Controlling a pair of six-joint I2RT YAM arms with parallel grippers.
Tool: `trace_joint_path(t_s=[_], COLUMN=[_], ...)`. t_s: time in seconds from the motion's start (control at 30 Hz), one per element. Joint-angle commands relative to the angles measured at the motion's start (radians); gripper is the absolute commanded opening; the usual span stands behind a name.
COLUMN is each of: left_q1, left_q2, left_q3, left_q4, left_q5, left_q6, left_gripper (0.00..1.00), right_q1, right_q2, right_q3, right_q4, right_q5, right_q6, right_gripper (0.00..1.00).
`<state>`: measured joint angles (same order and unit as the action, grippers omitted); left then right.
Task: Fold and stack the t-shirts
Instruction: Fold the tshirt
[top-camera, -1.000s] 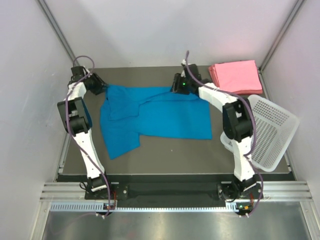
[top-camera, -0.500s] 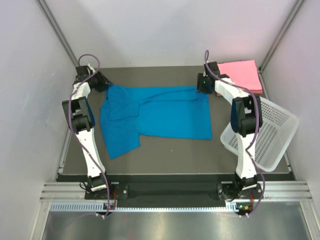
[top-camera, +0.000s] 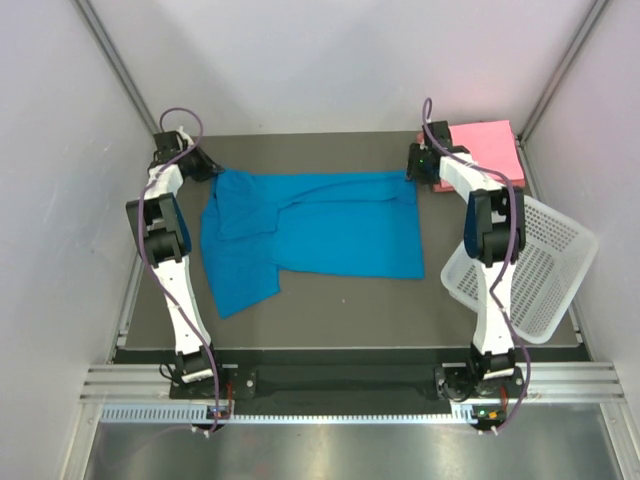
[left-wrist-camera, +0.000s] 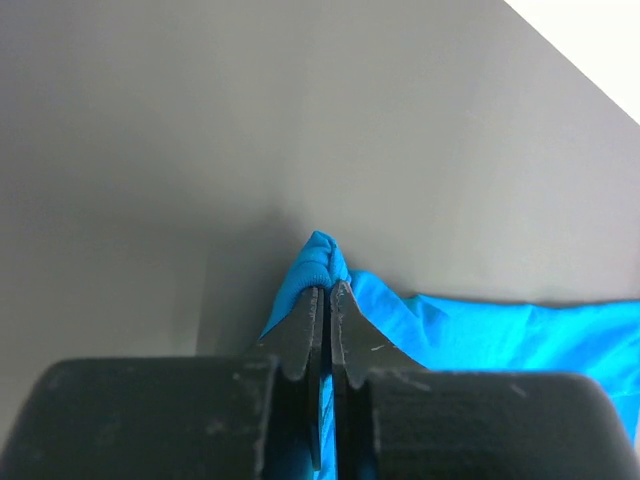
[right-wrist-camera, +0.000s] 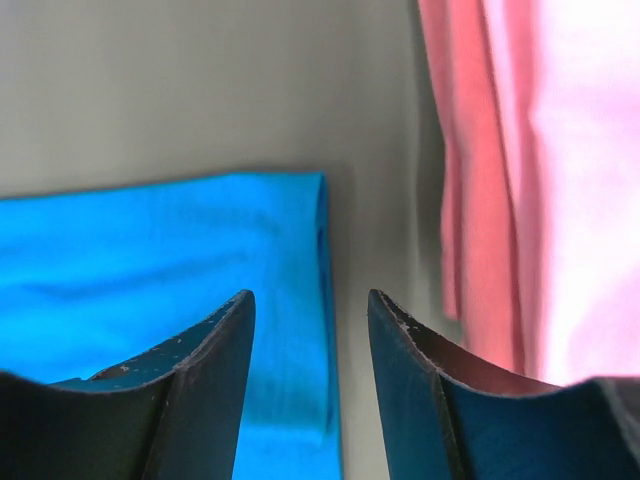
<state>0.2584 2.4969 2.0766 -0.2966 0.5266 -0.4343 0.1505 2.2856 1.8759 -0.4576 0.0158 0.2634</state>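
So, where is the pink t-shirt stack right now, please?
In the top view, the pink t-shirt stack lies at the far right corner, just right of the right gripper and beyond the white basket.

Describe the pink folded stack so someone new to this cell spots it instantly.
Start at the dark table and go to its far right corner, just beyond the white perforated basket. The pink stack lies flat there. It is the only pink thing, squared into a neat rectangle, unlike the blue t-shirt spread loosely across the middle.
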Motion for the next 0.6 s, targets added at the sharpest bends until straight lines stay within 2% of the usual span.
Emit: trace_joint_path(t_s=[0.0, 0.13, 0.2, 0.23, 0.27, 0.3, 0.57], left_q1=[0.001, 0.002, 0.004, 0.005, 0.008, 0.01, 0.038], left_q2=[-0.001, -0.015, -0.018, -0.018, -0.021, -0.023, -0.017], left_q3=[0.043, 0.045, 0.048, 0.051, 0.053, 0.051, 0.054], left_q4=[0.031, 0.013, 0.001, -0.006, -0.012, -0.019, -0.038], left_q5=[-0.039, -0.103, -0.138, -0.152, -0.16, -0.172, -0.246], left_q6=[0.011, -0.001, -0.009, -0.021, -0.027, -0.033, -0.098], left_gripper=[0.0, 0.0, 0.0, 0.0, 0.0, 0.0, 0.0], right_q1=[-0.014, -0.014, -0.017, -0.022, -0.023, -0.025, -0.046], right_q2=[0.058, 0.089, 0.103, 0.103, 0.101, 0.1, 0.08], right_q3=[0.072, 0.109, 0.13, 0.132, 0.135, 0.134, 0.1], right_q4=[0.017, 0.027, 0.027, 0.03, 0.033, 0.036, 0.05], right_q5=[-0.042, -0.03, -0.022, -0.022, 0.004, 0.016, 0.059], right_q6=[-0.013, -0.01, 0.01, 0.016, 0.028, 0.034, 0.079], right_gripper=[0.49, 0.45, 0.31, 0.2, 0.03, 0.0, 0.0])
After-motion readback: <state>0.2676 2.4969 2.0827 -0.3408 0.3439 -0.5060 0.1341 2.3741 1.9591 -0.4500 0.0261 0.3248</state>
